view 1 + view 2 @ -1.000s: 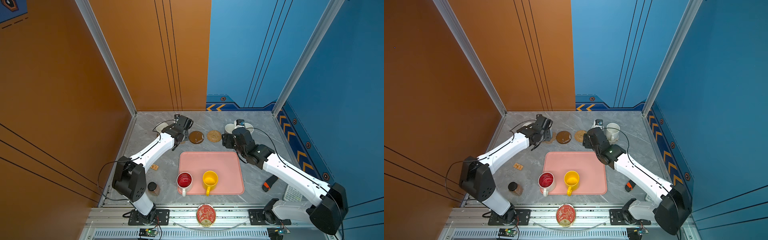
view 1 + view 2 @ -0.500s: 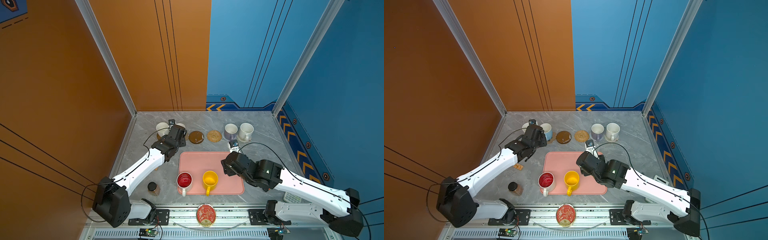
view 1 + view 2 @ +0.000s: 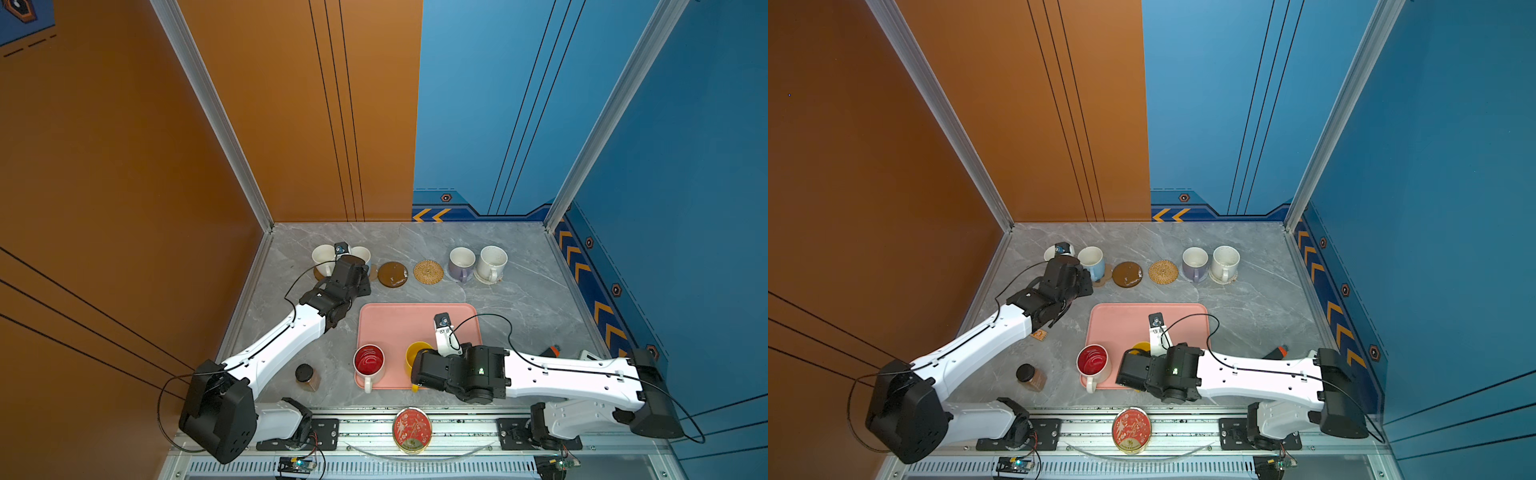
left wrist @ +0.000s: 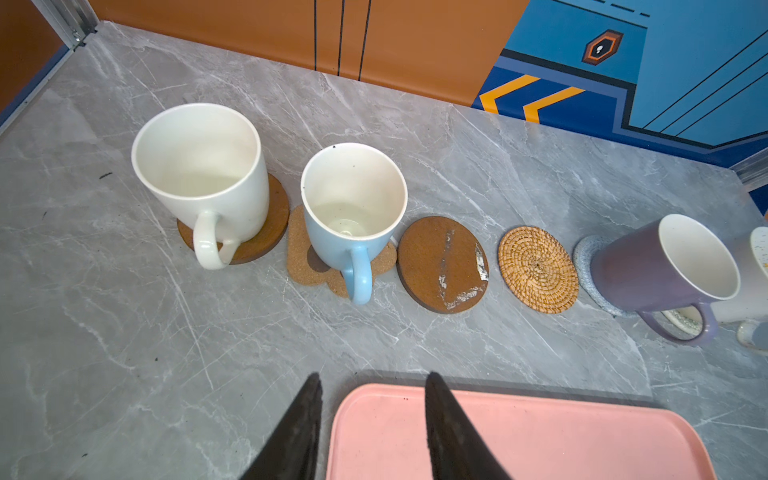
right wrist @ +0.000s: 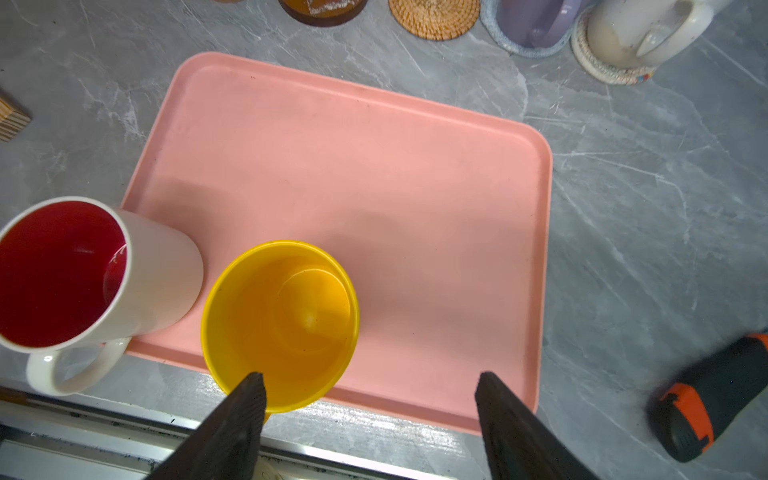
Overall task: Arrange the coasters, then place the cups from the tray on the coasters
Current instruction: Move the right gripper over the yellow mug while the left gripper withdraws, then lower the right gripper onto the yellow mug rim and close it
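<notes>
Counting along the grey tabletop (image 4: 124,332): white mug (image 4: 199,174) on a brown disc coaster (image 4: 270,224), light blue mug (image 4: 353,208) on the tan paw-shaped coaster (image 4: 299,257), a second brown disc (image 4: 440,262) and a woven rattan round (image 4: 538,274) both bare, lavender mug (image 4: 665,266) on the blue-grey crocheted mat (image 4: 586,266), speckled cream mug (image 3: 492,262) on the cream crocheted mat (image 5: 602,72). Two are left on the salmon-pink tray (image 5: 374,166): red-lined white mug (image 5: 95,274), yellow mug (image 5: 282,324). Left pincer (image 4: 374,376) is parted and empty; right pincer (image 5: 370,375), spread wide and empty, hovers at the yellow mug's rim.

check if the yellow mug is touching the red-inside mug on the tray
Apart. In a top view a strip of bare pink tray shows between the yellow mug and the red-inside mug.
</notes>
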`<act>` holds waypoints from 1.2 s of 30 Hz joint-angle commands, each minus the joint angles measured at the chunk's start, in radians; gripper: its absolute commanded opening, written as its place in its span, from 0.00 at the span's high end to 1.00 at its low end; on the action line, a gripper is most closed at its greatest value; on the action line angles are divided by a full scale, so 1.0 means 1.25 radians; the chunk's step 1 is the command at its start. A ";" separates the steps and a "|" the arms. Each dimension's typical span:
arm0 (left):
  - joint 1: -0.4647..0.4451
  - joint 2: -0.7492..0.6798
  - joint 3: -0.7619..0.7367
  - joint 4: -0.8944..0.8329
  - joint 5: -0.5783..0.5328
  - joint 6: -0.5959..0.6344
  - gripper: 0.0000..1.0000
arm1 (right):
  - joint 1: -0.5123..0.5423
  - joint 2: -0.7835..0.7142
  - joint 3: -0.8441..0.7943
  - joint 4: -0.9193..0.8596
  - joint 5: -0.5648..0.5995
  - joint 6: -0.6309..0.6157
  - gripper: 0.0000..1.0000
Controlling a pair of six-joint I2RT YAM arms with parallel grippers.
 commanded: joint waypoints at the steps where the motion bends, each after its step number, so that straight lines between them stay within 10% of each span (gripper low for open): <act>1: 0.012 -0.017 -0.017 0.016 0.032 -0.005 0.58 | 0.020 0.033 0.032 -0.021 -0.006 0.060 0.19; 36: 0.075 -0.060 -0.074 0.067 0.101 -0.019 0.57 | 0.017 0.157 -0.011 0.138 -0.206 0.093 0.26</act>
